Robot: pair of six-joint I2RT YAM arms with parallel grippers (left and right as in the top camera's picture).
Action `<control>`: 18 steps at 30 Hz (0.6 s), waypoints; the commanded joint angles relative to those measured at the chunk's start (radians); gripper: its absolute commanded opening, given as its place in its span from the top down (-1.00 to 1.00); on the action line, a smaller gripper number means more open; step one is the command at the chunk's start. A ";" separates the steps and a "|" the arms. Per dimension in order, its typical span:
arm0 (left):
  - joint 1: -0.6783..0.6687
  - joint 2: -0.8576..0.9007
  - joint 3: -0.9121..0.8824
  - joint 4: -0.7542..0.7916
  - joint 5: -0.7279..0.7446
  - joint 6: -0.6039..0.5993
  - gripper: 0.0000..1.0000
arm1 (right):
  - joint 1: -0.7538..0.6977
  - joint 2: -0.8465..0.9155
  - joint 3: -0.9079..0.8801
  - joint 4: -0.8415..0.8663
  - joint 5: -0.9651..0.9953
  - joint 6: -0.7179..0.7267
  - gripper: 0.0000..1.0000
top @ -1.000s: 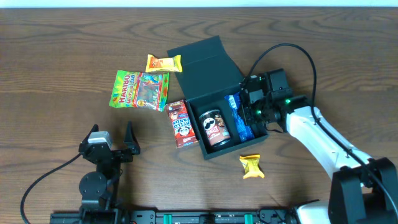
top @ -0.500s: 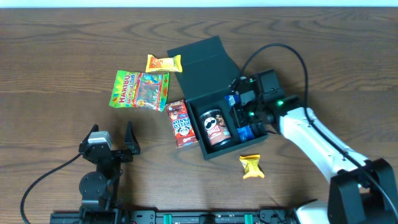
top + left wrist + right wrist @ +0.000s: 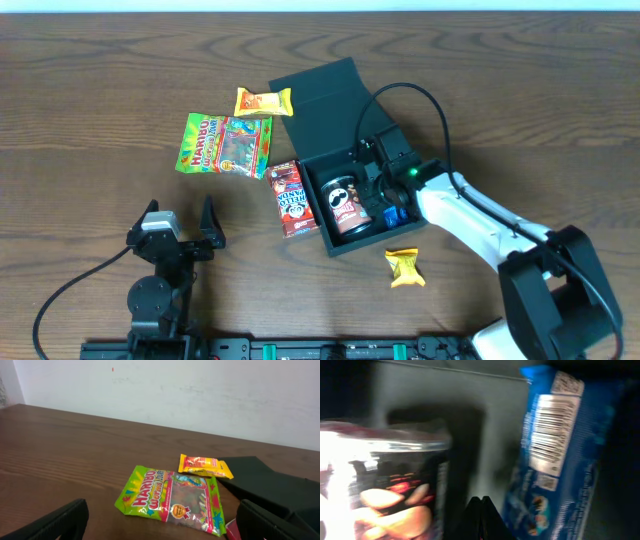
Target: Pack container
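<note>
Container (image 3: 330,100) sits at table center, open, its flat lid hinged back toward 11 o'clock. Matte cardboard like that should be light and fairly stiff, not slippery, though the thin walls could dent under a hard pinch and the whole box may skid on the wood if shoved. My pick for a hold is the lid's free far edge for closing, or a side wall pinched near a corner if it needs steadying.

Inside stand a Pringles can (image 3: 345,205) at the 7 o'clock side and a blue packet (image 3: 392,212) along the 4 o'clock wall. Right gripper (image 3: 378,180) dips into the box between those 2, and its wrist view shows the fingertips drawn to a narrow point with nothing between them.

Left gripper (image 3: 180,215) hangs at 8 o'clock, well apart, fingers spread wide and empty. Haribo bag (image 3: 225,143), orange packet (image 3: 263,101), red packet (image 3: 290,198) and yellow packet (image 3: 403,267) lie outside.
</note>
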 commanded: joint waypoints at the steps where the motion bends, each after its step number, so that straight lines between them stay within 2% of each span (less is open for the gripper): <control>1: 0.003 -0.008 -0.014 -0.050 -0.001 0.014 -0.91 | 0.007 0.029 0.012 0.006 0.106 0.023 0.97; 8: 0.003 -0.008 -0.014 -0.050 -0.001 0.014 -0.90 | 0.007 0.045 0.012 0.013 0.237 0.026 0.97; 18: 0.003 -0.008 -0.014 -0.050 -0.001 0.014 -0.91 | 0.006 0.045 0.012 0.028 0.301 0.044 0.97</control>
